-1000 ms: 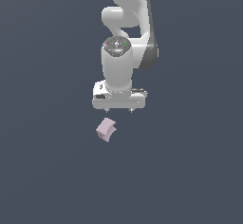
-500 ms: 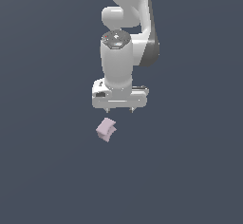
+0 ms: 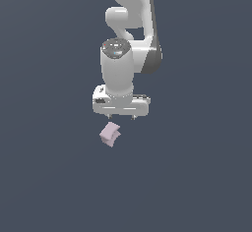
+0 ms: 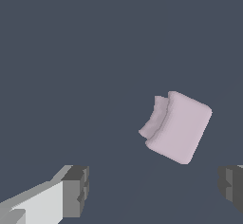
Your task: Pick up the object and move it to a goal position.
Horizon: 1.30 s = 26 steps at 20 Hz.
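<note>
The gripper (image 3: 120,117) is creeping down closer since a second ago, jaws spread wide and holding nothing, hanging just above the object (image 3: 110,134) that's lying untouched, so grabbing and carrying are both still waiting.

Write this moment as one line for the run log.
phase: approach | gripper: open, above block | block: on surface, not gripped

No text, label, brand, number or sign can be read in either view. The white arm carries a dark round panel with marks too small to read, the pale pink-lilac object has plain surfaces with no markings, and the dark blue-grey ground around them is bare of any print.
</note>
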Motion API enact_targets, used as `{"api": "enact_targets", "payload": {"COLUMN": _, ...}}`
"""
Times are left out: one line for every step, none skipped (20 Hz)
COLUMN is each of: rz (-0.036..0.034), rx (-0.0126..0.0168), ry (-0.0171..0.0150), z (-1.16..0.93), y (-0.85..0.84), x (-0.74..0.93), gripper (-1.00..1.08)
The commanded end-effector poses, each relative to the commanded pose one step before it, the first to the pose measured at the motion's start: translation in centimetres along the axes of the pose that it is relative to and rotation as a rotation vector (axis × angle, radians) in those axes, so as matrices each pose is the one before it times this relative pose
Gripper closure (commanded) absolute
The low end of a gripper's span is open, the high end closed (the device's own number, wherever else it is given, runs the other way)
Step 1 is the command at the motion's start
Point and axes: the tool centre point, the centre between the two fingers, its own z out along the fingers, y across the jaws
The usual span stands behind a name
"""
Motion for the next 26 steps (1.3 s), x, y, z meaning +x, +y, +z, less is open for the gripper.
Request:
{"api": "enact_targets", "payload": {"rz": 0.0506, "rx": -0.00171, "ry": -0.00375, "z": 0.699, "y": 0.617, "x": 0.21, "gripper": -0.92}}
{"api": "enact_targets", "payload": {"rz": 0.02407, "rx": -0.00091, "ry": -0.00155, "z": 0.326, "y": 0.283, "x": 0.117, "gripper": -0.92}}
{"api": "enact_targets", "payload": {"rz": 0.02579, "rx": -0.00109, "ry": -0.00164, "z": 0.351, "y": 0.301, "x": 0.129, "gripper": -0.92}}
{"api": "enact_targets", "payload": {"rz": 0.02753, "rx": -0.00129, "ry": -0.00171, "z": 0.376, "y": 0.32, "x": 0.143, "gripper": -0.92}}
{"api": "enact_targets", "payload": {"rz": 0.02927, "rx": -0.0015, "ry": -0.00175, "z": 0.401, "y": 0.339, "x": 0.158, "gripper": -0.92}}
{"api": "enact_targets", "payload": {"rz": 0.03055, "rx": -0.00171, "ry": -0.00176, "z": 0.421, "y": 0.352, "x": 0.171, "gripper": -0.92}}
{"api": "enact_targets", "payload": {"rz": 0.02917, "rx": -0.00178, "ry": -0.00161, "z": 0.404, "y": 0.333, "x": 0.17, "gripper": -0.92}}
{"api": "enact_targets", "payload": {"rz": 0.02738, "rx": -0.00179, "ry": -0.00144, "z": 0.38, "y": 0.311, "x": 0.166, "gripper": -0.92}}
{"api": "enact_targets", "payload": {"rz": 0.02558, "rx": -0.00177, "ry": -0.00128, "z": 0.357, "y": 0.288, "x": 0.16, "gripper": -0.92}}
{"api": "enact_targets", "payload": {"rz": 0.02377, "rx": -0.00173, "ry": -0.00113, "z": 0.333, "y": 0.265, "x": 0.153, "gripper": -0.92}}
{"api": "enact_targets", "payload": {"rz": 0.02199, "rx": -0.00168, "ry": -0.00099, "z": 0.309, "y": 0.244, "x": 0.145, "gripper": -0.92}}
{"api": "enact_targets", "payload": {"rz": 0.0202, "rx": -0.0016, "ry": -0.00086, "z": 0.285, "y": 0.222, "x": 0.137, "gripper": -0.92}}
{"api": "enact_targets", "payload": {"rz": 0.01844, "rx": -0.00151, "ry": -0.00075, "z": 0.26, "y": 0.202, "x": 0.128, "gripper": -0.92}}
{"api": "enact_targets", "payload": {"rz": 0.01666, "rx": -0.0014, "ry": -0.00064, "z": 0.236, "y": 0.181, "x": 0.118, "gripper": -0.92}}
{"api": "enact_targets", "payload": {"rz": 0.01489, "rx": -0.00129, "ry": -0.00054, "z": 0.211, "y": 0.161, "x": 0.107, "gripper": -0.92}}
{"api": "enact_targets", "payload": {"rz": 0.01313, "rx": -0.00116, "ry": -0.00046, "z": 0.187, "y": 0.141, "x": 0.096, "gripper": -0.92}}
{"api": "enact_targets", "payload": {"rz": 0.01138, "rx": -0.00102, "ry": -0.00038, "z": 0.162, "y": 0.122, "x": 0.084, "gripper": -0.92}}
{"api": "enact_targets", "payload": {"rz": 0.00962, "rx": -0.00088, "ry": -0.00031, "z": 0.137, "y": 0.103, "x": 0.072, "gripper": -0.92}}
{"api": "enact_targets", "payload": {"rz": 0.00784, "rx": -0.00072, "ry": -0.00024, "z": 0.112, "y": 0.082, "x": 0.059, "gripper": -0.92}}
{"api": "enact_targets", "payload": {"rz": 0.00615, "rx": -0.00057, "ry": -0.00018, "z": 0.088, "y": 0.066, "x": 0.047, "gripper": -0.92}}
{"api": "enact_targets", "payload": {"rz": 0.00435, "rx": -0.00041, "ry": -0.00013, "z": 0.062, "y": 0.045, "x": 0.033, "gripper": -0.92}}
{"api": "enact_targets", "payload": {"rz": 0.00257, "rx": -0.00024, "ry": -0.00007, "z": 0.037, "y": 0.025, "x": 0.019, "gripper": -0.92}}
{"api": "enact_targets", "payload": {"rz": 0.00097, "rx": -0.00009, "ry": -0.00003, "z": 0.013, "y": 0.015, "x": 0.009, "gripper": -0.92}}
{"api": "enact_targets", "payload": {"rz": -0.0052, "rx": 0.00016, "ry": -0.00034, "z": -0.046, "y": -0.026, "x": -0.047, "gripper": -0.92}}
{"api": "enact_targets", "payload": {"rz": 0.0, "rx": 0.0, "ry": 0.0, "z": 0.043, "y": -0.002, "x": -0.002, "gripper": -0.92}}
{"api": "enact_targets", "payload": {"rz": 0.0, "rx": 0.0, "ry": 0.0, "z": 0.127, "y": -0.006, "x": -0.005, "gripper": -0.92}}
